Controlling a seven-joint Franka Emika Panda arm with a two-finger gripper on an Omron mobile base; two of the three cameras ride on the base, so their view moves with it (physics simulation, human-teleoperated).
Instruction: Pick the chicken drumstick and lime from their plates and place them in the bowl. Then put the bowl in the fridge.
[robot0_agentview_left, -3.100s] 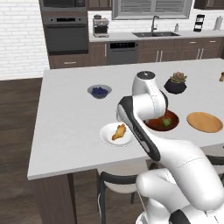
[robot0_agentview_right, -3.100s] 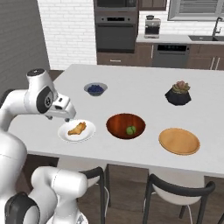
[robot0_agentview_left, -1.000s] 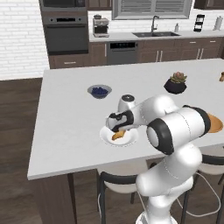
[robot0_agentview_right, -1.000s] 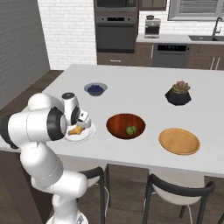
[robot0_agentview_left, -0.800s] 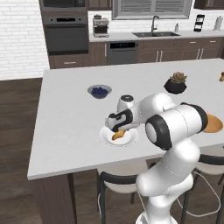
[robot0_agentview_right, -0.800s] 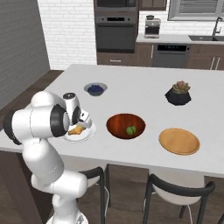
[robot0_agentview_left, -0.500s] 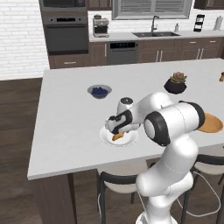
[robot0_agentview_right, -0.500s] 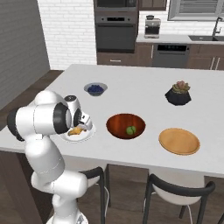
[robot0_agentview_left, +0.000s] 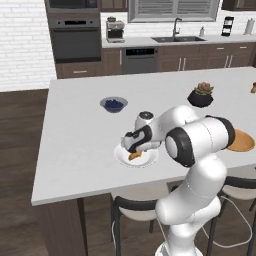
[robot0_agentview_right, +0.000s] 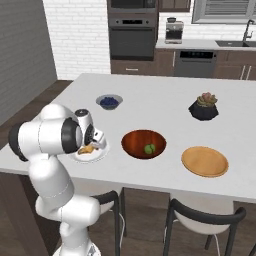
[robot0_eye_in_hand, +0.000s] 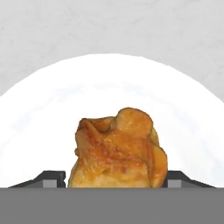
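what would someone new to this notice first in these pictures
The white arm bends low over the near edge of the island, its tool straddling the golden chicken drumstick on the white plate, a finger tip on each side. Beside it, the reddish-brown bowl already holds the lime, and the tan wooden plate lies bare at its other side.

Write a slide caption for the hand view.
Tool fingertips straddle the chicken drumstick lying on the white plate.

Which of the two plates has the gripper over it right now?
The white plate holding the chicken drumstick; the tan wooden plate sits bare, beyond the bowl.
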